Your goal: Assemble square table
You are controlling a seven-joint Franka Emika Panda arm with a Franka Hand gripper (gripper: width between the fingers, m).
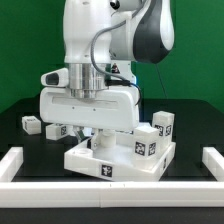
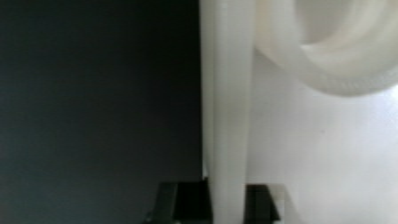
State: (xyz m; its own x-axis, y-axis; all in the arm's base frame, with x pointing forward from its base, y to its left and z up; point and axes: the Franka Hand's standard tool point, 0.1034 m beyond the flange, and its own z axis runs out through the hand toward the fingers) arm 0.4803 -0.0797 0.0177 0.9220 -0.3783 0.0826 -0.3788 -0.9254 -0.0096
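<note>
The white square panel of the table lies on the black table below the arm, with tags on its front side. My gripper reaches down onto the panel's far left part, and the wide white hand mostly hides its fingers. In the wrist view the panel's raised rim runs straight between the two dark fingers, which press on it from both sides. My gripper is shut on this rim. A round socket shows on the panel's inner face. Short white legs stand at the exterior view's left and right.
Long white border bars frame the work area at the exterior view's left, right and front. A green wall stands behind. The legs on the right stand on the panel's two right corners.
</note>
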